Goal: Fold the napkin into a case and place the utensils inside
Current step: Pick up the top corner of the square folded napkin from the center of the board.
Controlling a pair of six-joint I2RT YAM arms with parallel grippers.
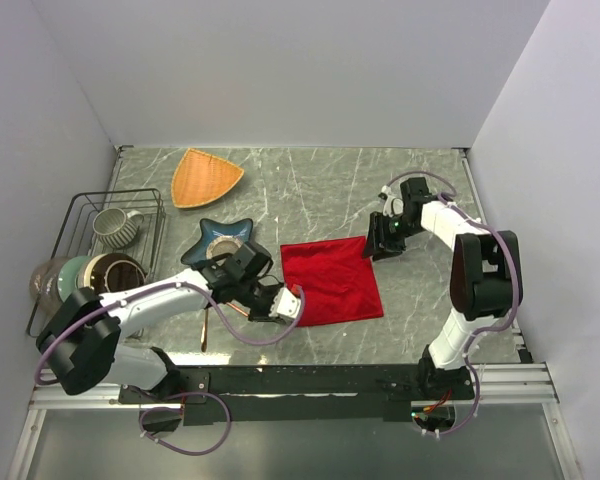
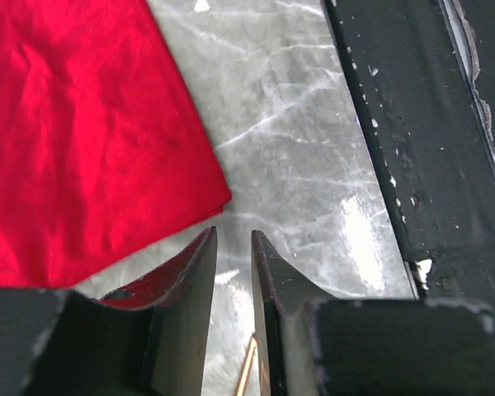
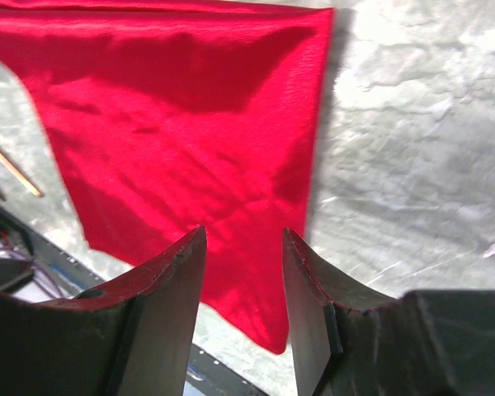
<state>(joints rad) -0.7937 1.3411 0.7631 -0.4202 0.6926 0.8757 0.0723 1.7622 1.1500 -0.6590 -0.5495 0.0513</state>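
Napkin (image 1: 332, 281) lies flat as a red square near the middle of the tabletop (image 1: 310, 190). The left wrist view cuts it off at the top and left. Most of the utensils (image 3: 12, 167) are hidden. Only thin copper slivers show at 8 o'clock from the cloth, under the left arm, and their number cannot be told.

The left claw (image 1: 296, 304) sits at the cloth's 7 o'clock corner, its jaws parted by a narrow slit with nothing between. The right claw (image 1: 373, 246) is at the 1 o'clock corner, jaws apart and empty. Its tips are above the fabric. The left arm also covers part of a blue star dish (image 1: 220, 245).

The tabletop is grey and marbled. An orange triangular plate (image 1: 206, 176) sits at 11 o'clock, a wire rack (image 1: 120, 193) of crockery at 9 o'clock and a black rail (image 1: 310, 380) at 6 o'clock. Plain white walls (image 1: 280, 70) stand around.
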